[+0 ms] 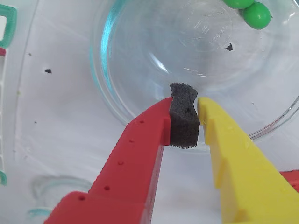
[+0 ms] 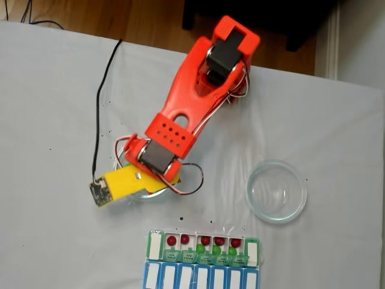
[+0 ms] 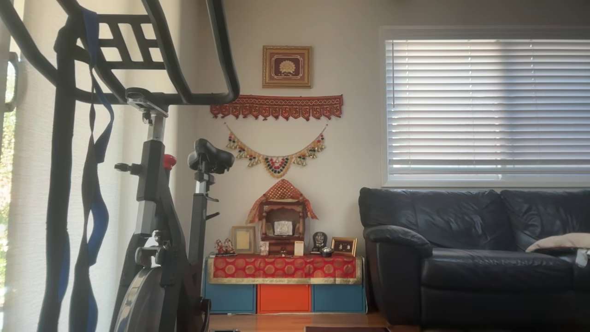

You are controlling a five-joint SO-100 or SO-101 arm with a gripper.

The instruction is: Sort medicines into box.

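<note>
The desk [image 2: 54, 78], covered in a pale grey sheet, carried everything in the fixed view. The orange arm [image 2: 198, 78] reached from the far edge down toward the left side, its yellow-and-red end over a clear glass dish [image 2: 123, 158] whose rim showed beside the arm. A black cable [image 2: 102, 102] ran across the sheet to a small board at the outer end of the yellow wrist mount. To the right, well apart from the arm, stood a second clear dish [image 2: 277, 191].

The box [image 2: 203, 265] lay at the near edge of the desk in the fixed view: a row of open white compartments held dark red medicines [image 2: 205, 240] along the back and green ones [image 2: 216, 249] just in front of them, with green lids folded down and a blue-lidded row nearest the edge.

In the wrist view, the jaws [image 1: 184, 123], one finger red [image 1: 135, 154] and one yellow [image 1: 238, 163], were drawn nearly together at the tips, a dark foam pad [image 1: 183, 116] filling the gap between them, with no medicine visible in their grasp. They hung over the near rim of the dish [image 1: 105, 70]. Two green medicines [image 1: 256, 15] sat touching each other at the far side of that dish, well apart from the jaws.

The other view showed a room with an exercise bike [image 3: 156, 216] and a black sofa [image 3: 474, 258].
</note>
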